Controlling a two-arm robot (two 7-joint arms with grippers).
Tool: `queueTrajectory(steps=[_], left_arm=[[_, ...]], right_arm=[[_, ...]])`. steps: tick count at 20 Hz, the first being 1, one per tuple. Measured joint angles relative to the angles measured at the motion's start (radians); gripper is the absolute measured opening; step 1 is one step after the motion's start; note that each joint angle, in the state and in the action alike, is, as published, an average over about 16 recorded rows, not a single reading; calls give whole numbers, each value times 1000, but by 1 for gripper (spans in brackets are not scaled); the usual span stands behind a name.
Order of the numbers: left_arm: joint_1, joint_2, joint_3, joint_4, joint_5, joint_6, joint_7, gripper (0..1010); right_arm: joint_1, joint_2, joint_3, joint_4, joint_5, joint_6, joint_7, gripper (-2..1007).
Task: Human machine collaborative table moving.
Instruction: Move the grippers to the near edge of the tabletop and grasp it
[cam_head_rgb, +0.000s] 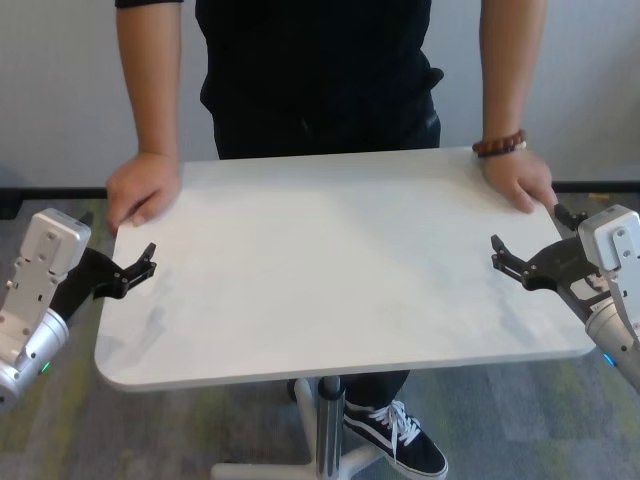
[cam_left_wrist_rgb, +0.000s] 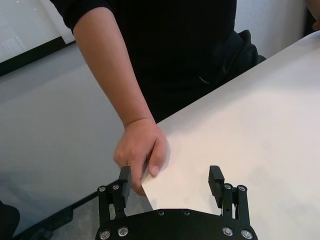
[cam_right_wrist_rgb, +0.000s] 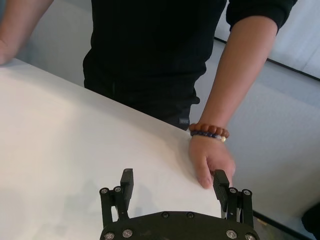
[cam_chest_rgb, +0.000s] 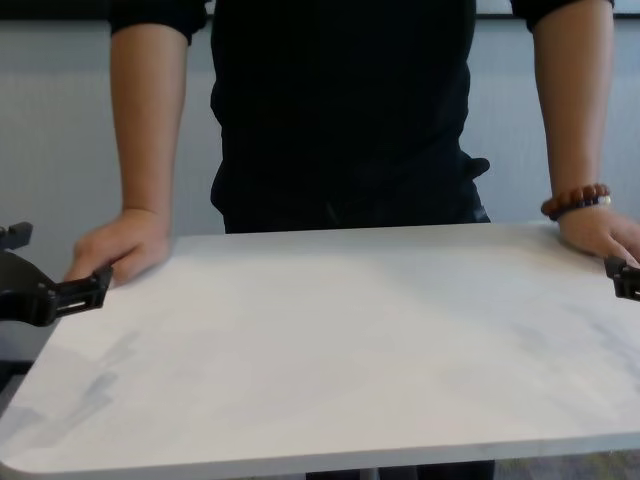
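The white marbled table (cam_head_rgb: 330, 270) stands on a slim metal pole (cam_head_rgb: 329, 425). The human (cam_head_rgb: 320, 70) in a black shirt stands at its far side, one hand (cam_head_rgb: 143, 188) on the far left corner and the other hand (cam_head_rgb: 518, 180), with a brown beaded bracelet (cam_head_rgb: 498, 146), on the far right corner. My left gripper (cam_head_rgb: 135, 270) is open at the table's left edge; in the left wrist view (cam_left_wrist_rgb: 170, 180) the corner lies between its fingers. My right gripper (cam_head_rgb: 510, 258) is open at the right edge, close to the human's hand (cam_right_wrist_rgb: 210, 160).
A grey wall with a dark baseboard (cam_head_rgb: 600, 186) runs behind the human. The human's black-and-white shoe (cam_head_rgb: 400, 440) rests by the table's white base (cam_head_rgb: 260, 468) on grey carpet.
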Motion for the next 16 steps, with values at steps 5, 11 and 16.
queueTrajectory(steps=[5, 11, 16], left_arm=[[0, 0, 0, 0, 0, 0, 0, 1000], [0, 0, 0, 0, 0, 0, 0, 1000], [0, 0, 0, 0, 0, 0, 0, 1000]], right_arm=[[0, 0, 0, 0, 0, 0, 0, 1001], [0, 0, 0, 0, 0, 0, 0, 1001], [0, 0, 0, 0, 0, 0, 0, 1001]])
